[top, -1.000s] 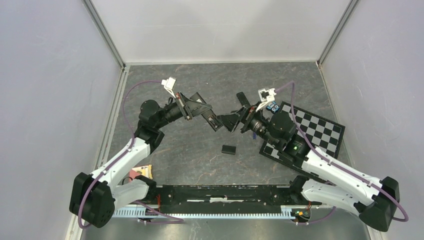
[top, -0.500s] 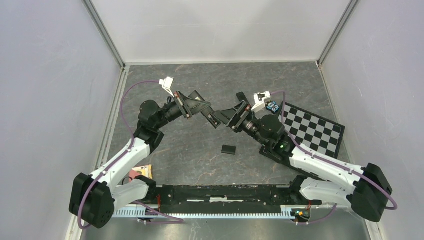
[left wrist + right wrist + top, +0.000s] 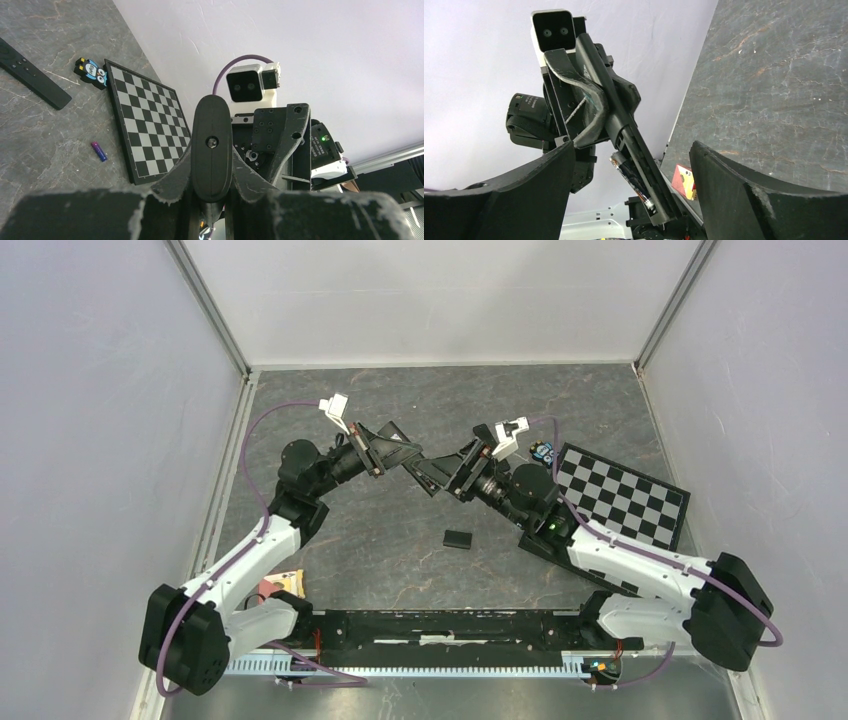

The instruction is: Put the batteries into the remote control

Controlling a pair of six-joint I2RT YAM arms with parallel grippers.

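Right gripper (image 3: 632, 150), fingers spread wide and holding nothing, flanks the remote control (image 3: 646, 160) at lower centre of its wrist view. The remote's long axis runs from upper left to bottom centre, open bay facing the right arm, with a dark-and-silver battery (image 3: 630, 179) lying lengthwise in it. Left gripper (image 3: 212, 182) pinches the remote. Beyond, a blue battery (image 3: 98, 151) lies just beside the chessboard (image 3: 150, 135), on the right arm's side.
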